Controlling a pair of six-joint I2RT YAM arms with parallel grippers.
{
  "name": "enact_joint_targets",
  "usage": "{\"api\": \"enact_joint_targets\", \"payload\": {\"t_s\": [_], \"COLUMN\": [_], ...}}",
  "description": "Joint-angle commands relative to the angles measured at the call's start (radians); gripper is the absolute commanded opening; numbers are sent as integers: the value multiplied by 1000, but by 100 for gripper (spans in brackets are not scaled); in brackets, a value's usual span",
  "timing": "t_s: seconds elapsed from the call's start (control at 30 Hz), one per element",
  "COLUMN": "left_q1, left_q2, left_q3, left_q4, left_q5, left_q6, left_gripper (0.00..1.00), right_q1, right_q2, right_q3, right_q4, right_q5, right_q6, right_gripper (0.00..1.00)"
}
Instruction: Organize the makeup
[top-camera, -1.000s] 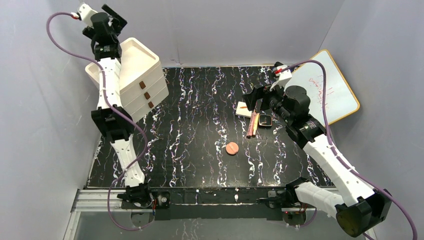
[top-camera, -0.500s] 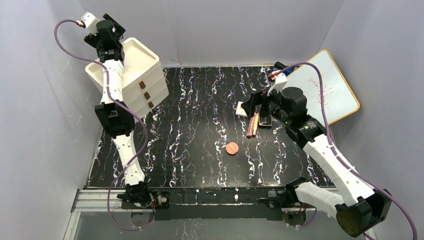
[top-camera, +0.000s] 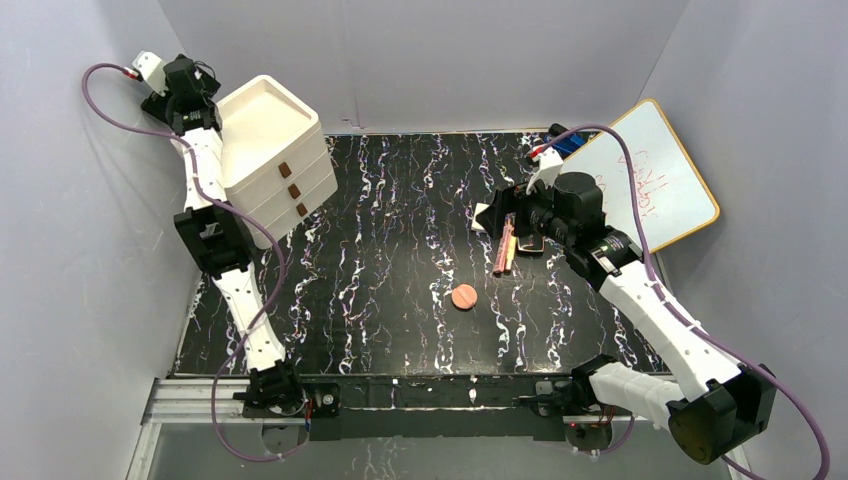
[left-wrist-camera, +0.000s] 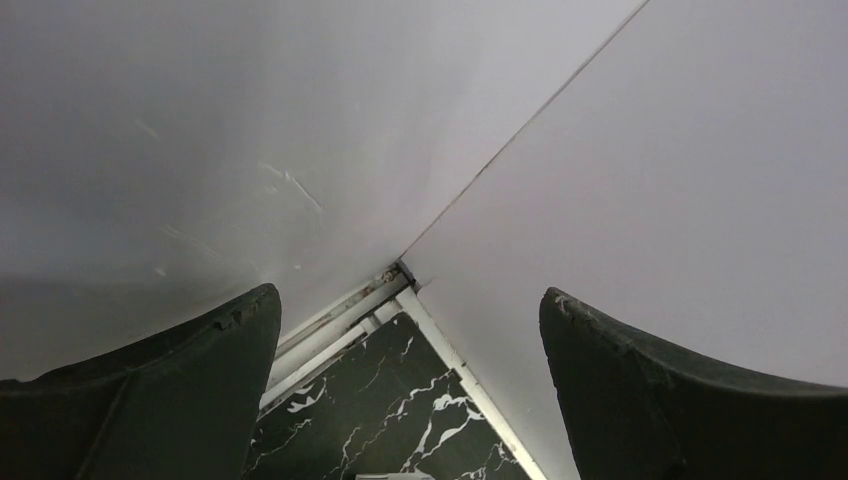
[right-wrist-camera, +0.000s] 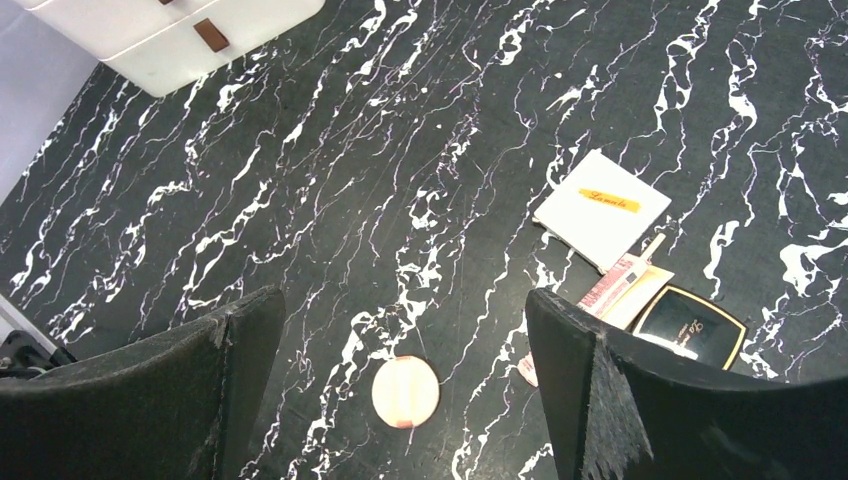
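Observation:
The makeup lies right of the table's middle. A round copper-brown disc (top-camera: 464, 296) lies alone; it shows between my right fingers in the right wrist view (right-wrist-camera: 405, 391). Slim pink-brown sticks (top-camera: 503, 248) (right-wrist-camera: 620, 285), a white square palette (top-camera: 484, 217) (right-wrist-camera: 602, 207) and a small dark compact (top-camera: 532, 243) (right-wrist-camera: 690, 325) lie together. My right gripper (top-camera: 505, 210) (right-wrist-camera: 400, 310) hovers open and empty above this cluster. My left gripper (top-camera: 190, 80) (left-wrist-camera: 407, 295) is raised high by the left wall behind the drawer box, open and empty, facing the wall corner.
A white three-drawer box (top-camera: 265, 140) with an open top tray stands at the back left; it also shows in the right wrist view (right-wrist-camera: 180, 30). A whiteboard with red writing (top-camera: 655, 175) leans at the back right. Grey walls enclose the black marbled table (top-camera: 380, 270).
My left arm has swung left, from above the drawer box towards the left wall. My right gripper has shifted slightly left over the makeup cluster. The makeup has not moved.

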Motion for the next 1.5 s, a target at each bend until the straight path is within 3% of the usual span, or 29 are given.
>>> {"api": "enact_joint_targets", "payload": {"t_s": [0.0,0.23,0.8,0.97,1.07,1.17,1.33,1.47], "left_q1": [-17,-27,-131,-159,-173,-180,-179,-180], "left_q2": [1,2,-191,-228,-241,-259,-281,-277], "left_q3": [-19,-53,-256,-312,-338,-370,-404,-400], "left_q4": [-67,-102,-133,-144,-149,-150,-150,-149], "left_q5": [6,49,7,-13,-25,-24,-23,18], "left_q6": [-2,16,80,101,117,131,152,154], "left_gripper": [98,98,98,98,98,98,98,99], "right_q1": [9,11,16,179,317,388,426,430], "right_q2": [-6,-16,-48,-1,68,173,392,571], "right_q3": [39,27,-58,-88,-81,-62,35,177], "right_q4": [27,31,75,155,286,431,645,716], "right_q5": [-21,-21,-18,101,234,251,252,245], "right_q6": [10,5,-5,-24,-39,-48,-73,-105], "right_gripper": [99,98,98,98,96,87,86,87]}}
